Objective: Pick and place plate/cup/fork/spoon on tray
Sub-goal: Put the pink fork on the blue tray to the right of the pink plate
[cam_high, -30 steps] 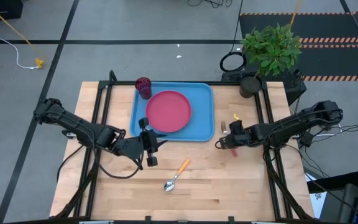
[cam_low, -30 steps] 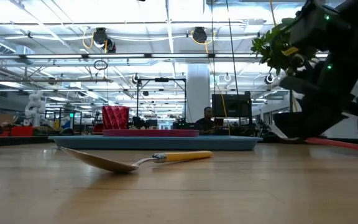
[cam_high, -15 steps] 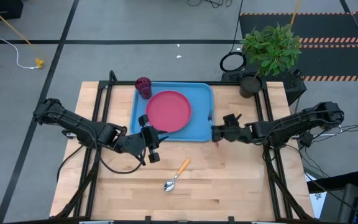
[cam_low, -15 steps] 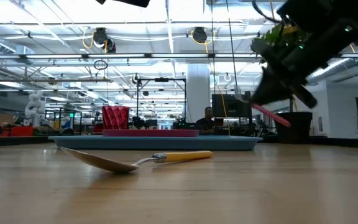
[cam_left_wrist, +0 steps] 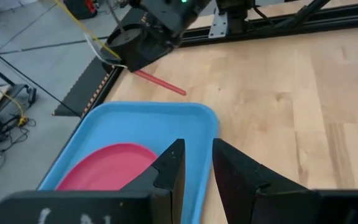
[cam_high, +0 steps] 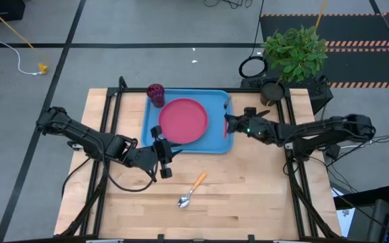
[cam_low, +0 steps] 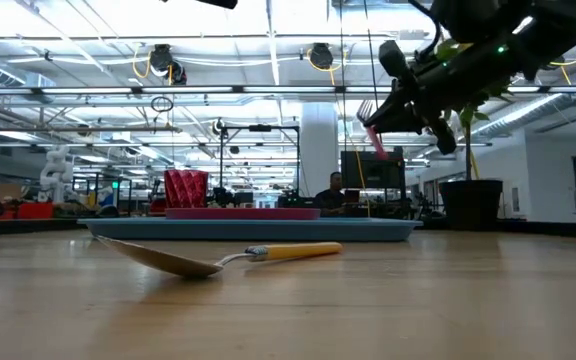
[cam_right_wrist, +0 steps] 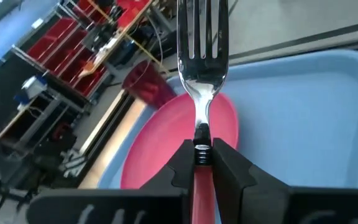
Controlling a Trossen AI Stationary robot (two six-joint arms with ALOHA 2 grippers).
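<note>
The light blue tray point(cam_high: 219, 101) lies at the table's far middle. The pink-red plate point(cam_high: 182, 121) lies flat in it, and the dark red cup point(cam_high: 156, 94) stands upright in its far left corner. The orange-handled spoon point(cam_high: 191, 191) lies on the wood near the front, bowl toward the near edge. My right gripper point(cam_high: 231, 123) hovers over the tray's right rim, shut on the fork point(cam_right_wrist: 202, 74). My left gripper point(cam_high: 164, 154) waits at the tray's near left corner, its fingers a narrow gap apart point(cam_left_wrist: 196, 163) with nothing between them. My right gripper pinches the fork between its two fingers where the metal neck meets the red-pink handle point(cam_right_wrist: 202, 152). The fork lies across the fingers, tines point(cam_right_wrist: 202, 28) pointing up and toward the tray's far side. It is lifted clear over the tray's right rim, and the handle's free end point(cam_left_wrist: 160, 82) sticks out toward the near side, slanting down.
A potted plant point(cam_high: 294, 50) stands at the table's far right corner. Black frame rails point(cam_high: 110, 115) run along the table's left and right sides. Bare wood point(cam_high: 262, 202) spreads around the spoon at the front.
My right gripper has risen from the table right of the tray and swung toward the tray's right rim, tipping from pointing down to nearly level. The fork has come up with it, off the wood and clear.
</note>
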